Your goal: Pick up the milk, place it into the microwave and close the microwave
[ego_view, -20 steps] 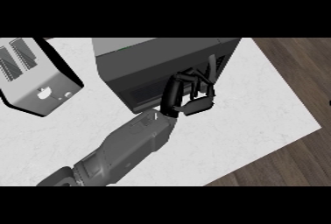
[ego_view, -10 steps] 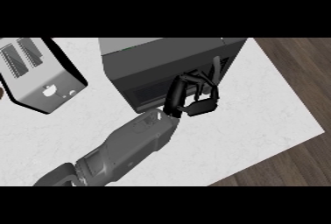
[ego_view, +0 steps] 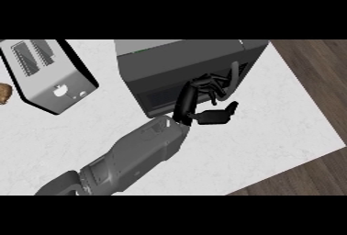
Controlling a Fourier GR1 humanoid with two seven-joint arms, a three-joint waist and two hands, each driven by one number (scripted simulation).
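The dark grey microwave stands at the back of the white counter, and its door looks shut. My left hand is at the front of the door, just left of the door handle. Its fingers are bent and rest against the door, and the thumb sticks out to the right with nothing in the hand. No milk shows anywhere in the view. My right hand does not appear.
A silver toaster stands at the back left. A brown object peeks in at the left edge. The counter ends at the right and lower right, where wooden floor shows.
The view has shifted, so more of the toaster shows at the left. My left hand has stayed at the door front, and its thumb has spread away from the fingers.
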